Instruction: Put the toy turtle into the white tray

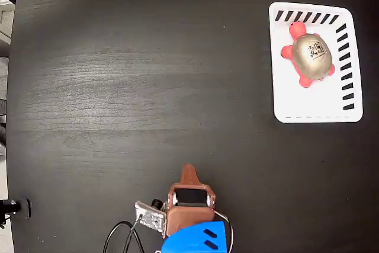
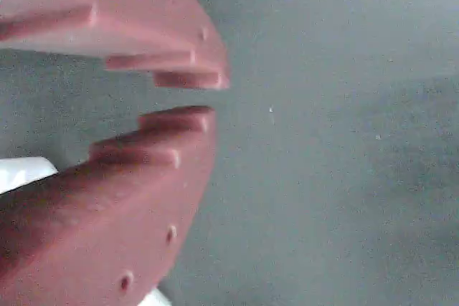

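Observation:
In the fixed view the toy turtle (image 1: 311, 54), with its gold shell and red head and legs, lies inside the white tray (image 1: 314, 102) at the upper right, in the tray's far half, its head toward the slotted top edge. My gripper (image 1: 188, 171) is folded back near the bottom centre of the table, far from the tray and to its lower left. The wrist view shows the two reddish-brown fingers (image 2: 179, 177) with their tips almost touching over bare dark table, so the gripper (image 2: 211, 97) is shut with nothing between the fingers.
The dark wooden table (image 1: 148, 87) spreads between the arm and the tray. The blue arm base (image 1: 195, 238), a small board (image 1: 149, 214) and black cables (image 1: 121, 235) sit at the bottom edge. A black clamp (image 1: 15, 208) is at the left edge.

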`<action>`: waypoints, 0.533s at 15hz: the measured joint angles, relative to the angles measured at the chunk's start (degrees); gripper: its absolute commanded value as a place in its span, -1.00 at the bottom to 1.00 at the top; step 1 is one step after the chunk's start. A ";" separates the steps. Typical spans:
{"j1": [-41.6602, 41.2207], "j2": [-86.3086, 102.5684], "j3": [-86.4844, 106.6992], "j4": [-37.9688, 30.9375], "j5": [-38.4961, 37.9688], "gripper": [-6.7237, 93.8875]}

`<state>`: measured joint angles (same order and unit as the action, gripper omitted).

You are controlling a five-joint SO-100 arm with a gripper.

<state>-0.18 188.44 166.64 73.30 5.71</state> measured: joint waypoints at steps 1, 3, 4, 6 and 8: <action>0.00 0.09 0.00 1.93 0.53 -0.88; -0.35 0.09 0.00 3.69 0.97 -0.88; -0.35 0.09 0.00 3.96 0.97 -0.88; -0.35 0.09 0.00 3.96 0.97 -0.88; -0.35 0.09 0.00 3.96 0.88 -0.88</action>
<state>-0.53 188.53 166.64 77.26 6.59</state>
